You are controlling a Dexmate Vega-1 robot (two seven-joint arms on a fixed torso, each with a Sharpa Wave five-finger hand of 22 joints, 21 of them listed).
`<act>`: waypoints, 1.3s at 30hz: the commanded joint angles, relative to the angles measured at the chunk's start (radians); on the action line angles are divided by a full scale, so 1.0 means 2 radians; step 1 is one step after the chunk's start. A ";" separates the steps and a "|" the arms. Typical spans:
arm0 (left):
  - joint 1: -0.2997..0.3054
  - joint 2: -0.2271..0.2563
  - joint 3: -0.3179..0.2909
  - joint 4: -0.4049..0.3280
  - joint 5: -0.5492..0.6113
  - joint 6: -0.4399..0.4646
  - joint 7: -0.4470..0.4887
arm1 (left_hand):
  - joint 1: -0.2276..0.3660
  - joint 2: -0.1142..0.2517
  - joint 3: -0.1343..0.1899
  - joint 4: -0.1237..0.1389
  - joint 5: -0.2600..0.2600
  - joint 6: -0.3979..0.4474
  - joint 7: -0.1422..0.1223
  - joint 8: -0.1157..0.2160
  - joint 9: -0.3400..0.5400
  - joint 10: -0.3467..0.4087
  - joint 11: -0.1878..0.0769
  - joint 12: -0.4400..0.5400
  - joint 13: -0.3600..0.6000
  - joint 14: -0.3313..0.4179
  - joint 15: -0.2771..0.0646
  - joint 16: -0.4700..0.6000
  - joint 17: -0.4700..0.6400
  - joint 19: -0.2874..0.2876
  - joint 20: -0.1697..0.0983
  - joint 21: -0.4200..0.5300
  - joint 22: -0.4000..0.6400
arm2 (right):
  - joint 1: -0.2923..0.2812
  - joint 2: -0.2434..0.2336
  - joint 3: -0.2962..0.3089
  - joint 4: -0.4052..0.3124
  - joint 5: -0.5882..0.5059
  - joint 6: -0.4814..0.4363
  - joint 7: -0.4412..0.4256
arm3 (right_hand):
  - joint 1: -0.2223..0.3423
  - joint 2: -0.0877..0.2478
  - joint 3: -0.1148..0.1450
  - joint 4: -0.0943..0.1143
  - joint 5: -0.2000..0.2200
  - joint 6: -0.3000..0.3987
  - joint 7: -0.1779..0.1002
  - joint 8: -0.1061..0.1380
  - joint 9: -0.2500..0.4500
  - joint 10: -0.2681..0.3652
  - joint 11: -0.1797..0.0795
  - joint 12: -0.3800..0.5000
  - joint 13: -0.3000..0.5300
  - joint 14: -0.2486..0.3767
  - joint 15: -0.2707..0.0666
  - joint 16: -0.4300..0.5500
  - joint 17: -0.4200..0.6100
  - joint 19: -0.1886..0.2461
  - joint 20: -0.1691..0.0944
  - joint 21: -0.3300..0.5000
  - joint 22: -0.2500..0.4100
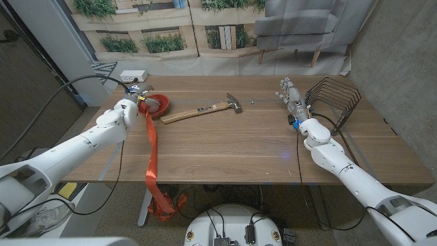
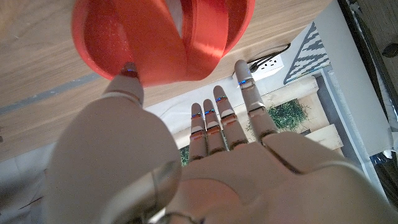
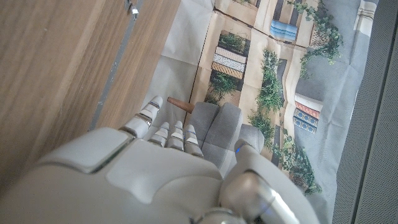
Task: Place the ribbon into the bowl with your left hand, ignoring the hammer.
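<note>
The red bowl (image 1: 162, 105) stands at the table's far left. A long red ribbon (image 1: 151, 147) runs from the bowl across the table, over the near edge and down to a heap on the floor. My left hand (image 1: 134, 94) is at the left rim of the bowl. In the left wrist view the ribbon (image 2: 177, 43) drapes over the bowl (image 2: 102, 37). There my left hand (image 2: 205, 168) has its fingers (image 2: 227, 118) straight and apart, and the thumb tip touches the ribbon's edge. The hammer (image 1: 208, 109) lies mid-table. My right hand (image 1: 292, 100) rests at the far right, fingers extended, holding nothing.
A black wire rack (image 1: 333, 100) stands just right of my right hand. A white power strip (image 1: 134, 74) lies behind the bowl at the table's back edge. A small metal bit (image 1: 252, 102) lies near the hammer head. My right hand (image 3: 161, 174) is beside the table's far edge.
</note>
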 commanded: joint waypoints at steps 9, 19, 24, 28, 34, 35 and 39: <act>0.022 -0.001 -0.034 -0.010 -0.030 -0.023 0.045 | -0.048 0.010 -0.021 0.025 0.010 -0.039 -0.009 -0.001 0.000 -0.033 0.003 0.007 -0.012 -0.039 0.012 0.001 -0.002 -0.040 0.021 -0.038 0.002 | 0.005 0.003 -0.002 0.008 0.000 0.003 0.002 | -0.004 0.001 0.003 0.000 0.000 -0.001 0.000 0.001 0.003 0.003 -0.003 0.002 0.003 0.003 -0.001 0.002 0.001 0.004 0.000 0.002 0.002; 0.032 -0.006 -0.052 -0.011 -0.055 -0.033 0.066 | -0.094 0.013 -0.043 0.049 0.020 -0.099 -0.021 -0.003 -0.004 -0.067 0.003 0.007 -0.024 -0.076 0.018 0.000 -0.004 -0.069 0.036 -0.076 0.003 | 0.003 0.002 -0.001 0.007 0.001 0.002 0.001 | -0.004 0.001 0.003 0.000 0.000 -0.001 0.000 0.001 0.003 0.002 -0.003 0.001 0.003 0.004 -0.001 0.002 0.001 0.004 0.000 0.002 0.002; 0.037 -0.007 -0.061 -0.013 -0.072 -0.038 0.068 | -0.100 0.010 -0.049 0.050 0.024 -0.118 -0.023 -0.002 -0.005 -0.084 0.003 0.008 -0.029 -0.100 0.025 -0.002 -0.006 -0.083 0.036 -0.093 0.003 | 0.003 0.002 -0.001 0.008 0.001 0.004 0.002 | -0.005 0.001 0.003 0.000 0.000 -0.001 0.000 0.001 0.003 0.002 -0.003 0.002 0.003 0.004 -0.001 0.002 0.001 0.004 0.000 0.002 0.002; 0.042 -0.008 -0.071 -0.016 -0.087 -0.044 0.073 | -0.104 0.009 -0.053 0.051 0.026 -0.130 -0.023 -0.002 -0.006 -0.104 0.007 0.005 -0.032 -0.115 0.028 -0.003 -0.006 -0.090 0.036 -0.103 0.004 | 0.002 0.002 0.000 0.006 0.002 0.002 0.001 | -0.005 0.001 0.003 0.000 0.000 -0.001 0.000 0.001 0.003 0.002 -0.003 0.002 0.003 0.003 -0.001 0.002 0.001 0.004 0.000 0.002 0.002; 0.046 -0.008 -0.080 -0.020 -0.103 -0.051 0.077 | -0.109 0.008 -0.058 0.053 0.029 -0.143 -0.027 -0.002 -0.006 -0.123 0.010 0.006 -0.035 -0.138 0.033 -0.004 -0.007 -0.105 0.037 -0.119 0.004 | 0.001 0.002 0.000 0.006 0.002 0.003 0.002 | -0.005 0.001 0.003 0.000 0.000 -0.001 0.000 0.001 0.003 0.002 -0.003 0.002 0.003 0.003 -0.001 0.002 0.001 0.004 0.000 0.002 0.002; 0.046 -0.007 -0.080 -0.021 -0.105 -0.054 0.076 | -0.111 0.008 -0.060 0.054 0.030 -0.149 -0.027 -0.002 -0.007 -0.128 0.012 0.006 -0.037 -0.143 0.035 -0.004 -0.008 -0.109 0.037 -0.123 0.004 | 0.001 0.001 0.000 0.006 0.002 0.003 0.002 | -0.005 0.001 0.003 0.000 0.000 -0.001 0.000 0.001 0.003 0.002 -0.002 0.002 0.003 0.003 -0.001 0.002 0.001 0.004 0.000 0.002 0.002; 0.049 -0.006 -0.084 -0.025 -0.109 -0.054 0.081 | -0.114 0.008 -0.063 0.055 0.031 -0.165 -0.031 -0.004 -0.007 -0.137 0.013 0.006 -0.039 -0.148 0.037 -0.002 -0.008 -0.111 0.036 -0.129 0.004 | 0.000 0.001 0.000 0.004 0.002 0.003 0.001 | -0.005 0.001 0.003 0.000 0.000 -0.001 0.000 0.001 0.003 0.002 -0.003 0.002 0.003 0.003 -0.001 0.002 0.001 0.004 0.000 0.002 0.002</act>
